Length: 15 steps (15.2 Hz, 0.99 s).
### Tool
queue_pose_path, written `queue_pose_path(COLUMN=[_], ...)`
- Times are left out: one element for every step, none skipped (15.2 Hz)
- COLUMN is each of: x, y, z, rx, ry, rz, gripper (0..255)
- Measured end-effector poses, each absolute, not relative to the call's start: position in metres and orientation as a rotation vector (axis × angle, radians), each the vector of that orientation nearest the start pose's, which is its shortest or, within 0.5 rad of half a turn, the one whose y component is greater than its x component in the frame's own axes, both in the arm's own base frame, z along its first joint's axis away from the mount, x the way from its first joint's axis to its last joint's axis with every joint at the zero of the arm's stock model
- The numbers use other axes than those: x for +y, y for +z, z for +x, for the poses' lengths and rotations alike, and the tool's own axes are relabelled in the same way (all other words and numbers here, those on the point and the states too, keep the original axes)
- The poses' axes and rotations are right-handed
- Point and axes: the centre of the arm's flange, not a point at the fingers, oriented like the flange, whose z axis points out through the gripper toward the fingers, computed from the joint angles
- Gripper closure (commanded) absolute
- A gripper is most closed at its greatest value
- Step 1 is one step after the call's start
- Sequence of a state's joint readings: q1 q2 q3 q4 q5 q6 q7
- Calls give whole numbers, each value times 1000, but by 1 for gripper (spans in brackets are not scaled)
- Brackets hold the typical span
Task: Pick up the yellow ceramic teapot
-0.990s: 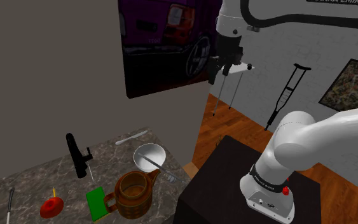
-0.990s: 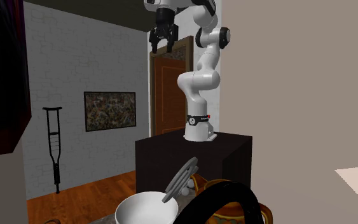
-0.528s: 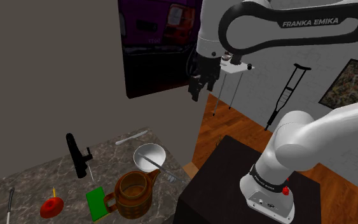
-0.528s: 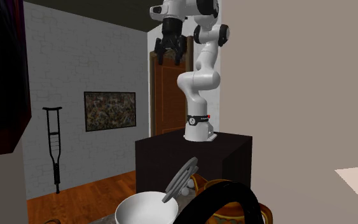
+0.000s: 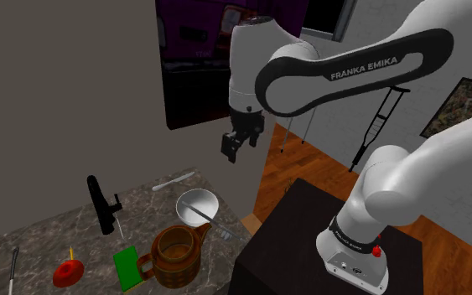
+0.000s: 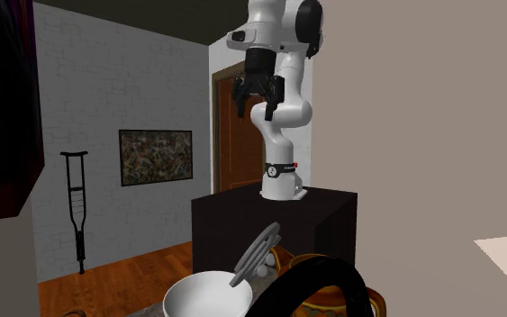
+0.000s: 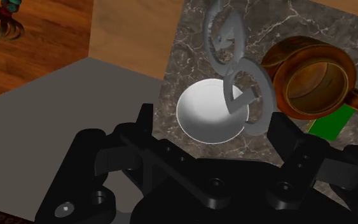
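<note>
The end effector point(image 5: 236, 147) hangs wide open and empty, high above the tabletop point(image 5: 49, 235). The orange-brown teapot point(image 5: 178, 251) stands well below it, just past a white bowl point(image 5: 196, 204). It is probably best to centre over the teapot's rim before descending.

The light is uneven. In the shoulder view the white arm point(image 5: 343, 71), at upper right, is the brightest thing, while the grey wall point(image 5: 66, 84) and the marble counter point(image 5: 41, 239) at left lie dim. The second exterior view's upper left is nearly black, and the beige wall point(image 6: 422, 135) at its right is flat (one uniform tone). In the wrist view the white bowl point(image 7: 199, 118) shows gentle shading, and the brown pot point(image 7: 314, 79) a faint sheen inside.
</note>
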<state>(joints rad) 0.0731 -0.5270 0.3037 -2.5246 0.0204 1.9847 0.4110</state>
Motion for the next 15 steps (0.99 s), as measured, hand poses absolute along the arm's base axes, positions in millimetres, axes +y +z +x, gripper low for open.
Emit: queue_pose_path(x=[153, 161, 167, 176, 185, 197, 208, 214, 223, 231, 239, 245, 252, 264, 273], y=[439, 429, 419, 411, 402, 392, 384, 373, 363, 352, 344, 334, 325, 317, 306], z=[362, 363, 364, 367, 371, 375, 377, 381, 384, 389, 390, 390, 391, 394, 396], rx=[133, 129, 124, 118, 113, 107, 102, 98, 92, 87, 83, 78, 73, 66, 61], ry=[-29, -27, -25, -24, -21, -19, -18, -16, -14, -12, -10, -8, -6, -5, -2], rz=[-3273, -3273, -3274, -3274, -3273, -3273, -3272, -3272, -3272, -3271, -3271, -3271, -3271, -3271, -3270], gripper=[0, 0, 0, 0, 0, 0, 0, 0, 0, 0, 0, 0, 0, 0, 0])
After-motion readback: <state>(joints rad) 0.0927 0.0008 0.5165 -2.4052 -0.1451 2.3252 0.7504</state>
